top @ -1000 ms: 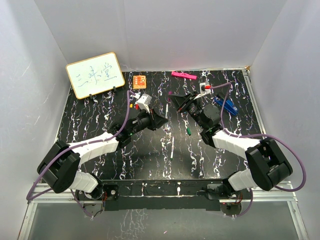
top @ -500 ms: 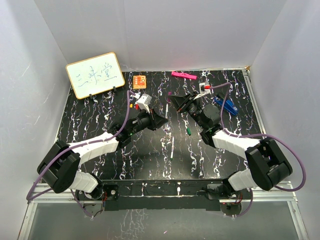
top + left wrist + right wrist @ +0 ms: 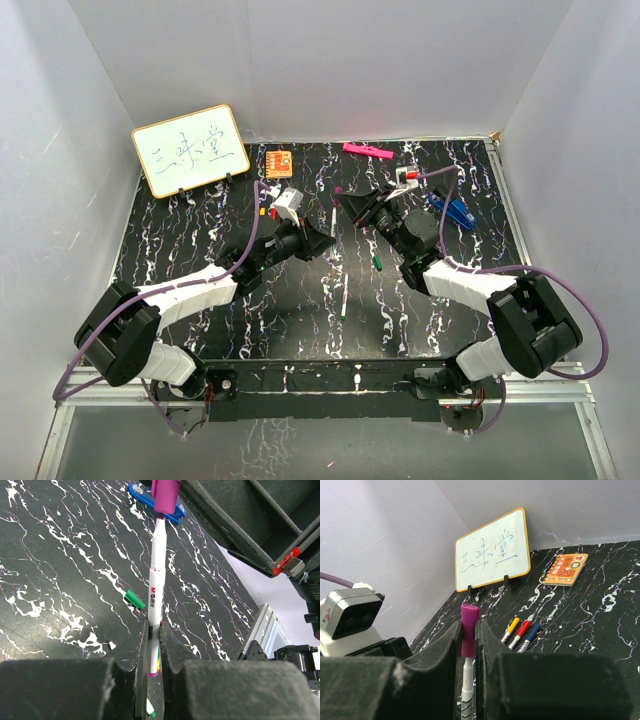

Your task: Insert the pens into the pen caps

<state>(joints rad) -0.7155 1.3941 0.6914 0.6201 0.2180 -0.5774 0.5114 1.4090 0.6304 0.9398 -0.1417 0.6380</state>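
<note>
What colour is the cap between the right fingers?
Purple cap, clearest in the right wrist view.

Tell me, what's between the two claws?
A white pen, gripped by the left claw, its tip in the right claw's purple cap. Left wrist view.

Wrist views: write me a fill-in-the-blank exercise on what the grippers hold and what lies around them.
1. The left gripper holds a pen whose tip meets a cap coloured ____.
2. The right gripper is shut on the ____.
3. The loose cap on the table is ____.
4. Near the whiteboard lie three capped pens: yellow, red and ____.
Missing words: purple; cap; green; blue.
</note>
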